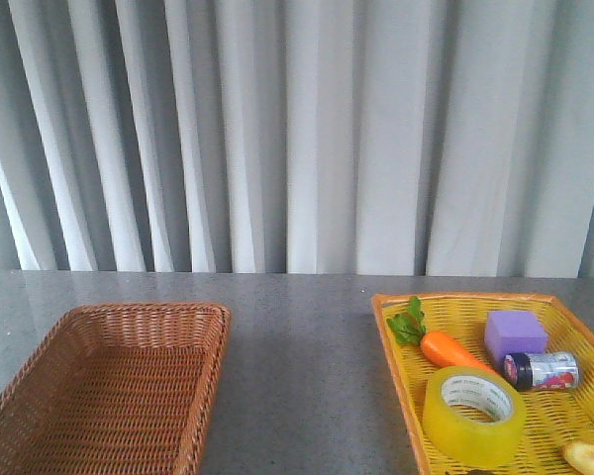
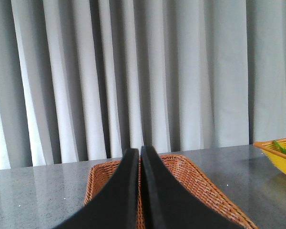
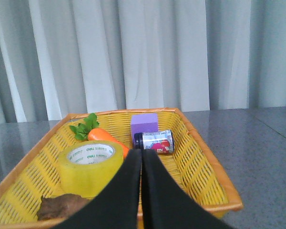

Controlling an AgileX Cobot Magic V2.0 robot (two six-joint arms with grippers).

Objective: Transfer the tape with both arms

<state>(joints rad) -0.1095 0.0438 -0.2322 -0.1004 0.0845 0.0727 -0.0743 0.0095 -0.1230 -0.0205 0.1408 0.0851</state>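
Note:
The tape point(image 1: 473, 414), a wide yellow roll with a white printed core, lies flat in the yellow basket point(image 1: 406, 366) at the front right. It also shows in the right wrist view point(image 3: 89, 168). My right gripper point(image 3: 141, 153) is shut and empty, held short of the near edge of that basket, pointing forward at it. My left gripper point(image 2: 139, 151) is shut and empty short of the near side of the brown wicker basket point(image 2: 200, 183). Neither arm shows in the front view.
The yellow basket point(image 3: 205, 157) also holds a carrot point(image 1: 445, 346), a purple block point(image 1: 515, 334), a small can point(image 1: 543, 370), and a brown item point(image 3: 62, 206) at its near edge. The brown basket point(image 1: 109, 391) stands at the front left. Grey curtains hang behind the table.

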